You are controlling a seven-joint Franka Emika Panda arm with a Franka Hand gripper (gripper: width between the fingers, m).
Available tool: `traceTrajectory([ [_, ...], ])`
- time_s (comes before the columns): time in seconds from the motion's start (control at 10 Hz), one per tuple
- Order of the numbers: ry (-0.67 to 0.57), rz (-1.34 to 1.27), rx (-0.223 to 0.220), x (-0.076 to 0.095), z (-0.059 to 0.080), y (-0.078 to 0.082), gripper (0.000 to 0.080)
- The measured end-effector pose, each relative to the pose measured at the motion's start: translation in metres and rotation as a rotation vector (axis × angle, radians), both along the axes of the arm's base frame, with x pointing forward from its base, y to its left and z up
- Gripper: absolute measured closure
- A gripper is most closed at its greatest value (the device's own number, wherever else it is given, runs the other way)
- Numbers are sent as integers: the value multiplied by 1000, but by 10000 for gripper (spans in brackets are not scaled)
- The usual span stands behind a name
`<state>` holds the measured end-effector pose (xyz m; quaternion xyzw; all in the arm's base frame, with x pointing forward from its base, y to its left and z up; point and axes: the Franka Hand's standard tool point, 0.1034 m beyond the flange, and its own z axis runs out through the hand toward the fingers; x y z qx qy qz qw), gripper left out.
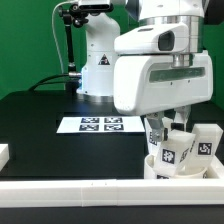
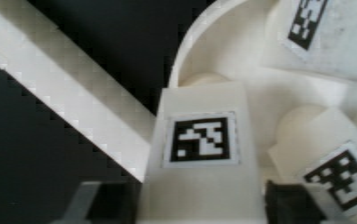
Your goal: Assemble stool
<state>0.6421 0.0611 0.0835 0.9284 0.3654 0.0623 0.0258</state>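
Observation:
A white stool leg (image 2: 201, 130) with a black-and-white tag fills the wrist view and stands between my gripper's (image 2: 201, 203) dark fingers (image 2: 118, 203). The pads are closing in on both of its sides, but the gripper is not yet shut on it. In the exterior view the gripper (image 1: 168, 124) reaches down at the right, onto the legs standing in the round white seat (image 1: 160, 168). Two more tagged legs (image 1: 181, 150) (image 1: 206, 141) lean at angles there, close beside the one between the fingers. The seat's curved rim (image 2: 219, 50) shows behind the leg in the wrist view.
The marker board (image 1: 100, 124) lies flat on the black table, left of the seat in the exterior view. A long white border rail (image 1: 90, 196) runs along the near edge, and the rail (image 2: 68, 85) also crosses the wrist view. A white block (image 1: 4, 153) sits at the exterior view's left.

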Motion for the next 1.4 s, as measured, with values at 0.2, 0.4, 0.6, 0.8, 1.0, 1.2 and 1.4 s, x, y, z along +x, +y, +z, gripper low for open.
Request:
traceTrajectory([
  [0.2,0,-41,5,0,0,0,462],
  [0.4,0,-69,10,0,0,-1,462],
  [0.6,-26,-247,35,1,0,-3,462],
  [0.8,-59,-394,61,2,0,-5,461],
  [1.0,-83,-594,101,3,0,-5,461],
  [1.2,-99,-776,139,4,0,-2,461],
  [1.4,-108,-967,182,5,2,6,461],
])
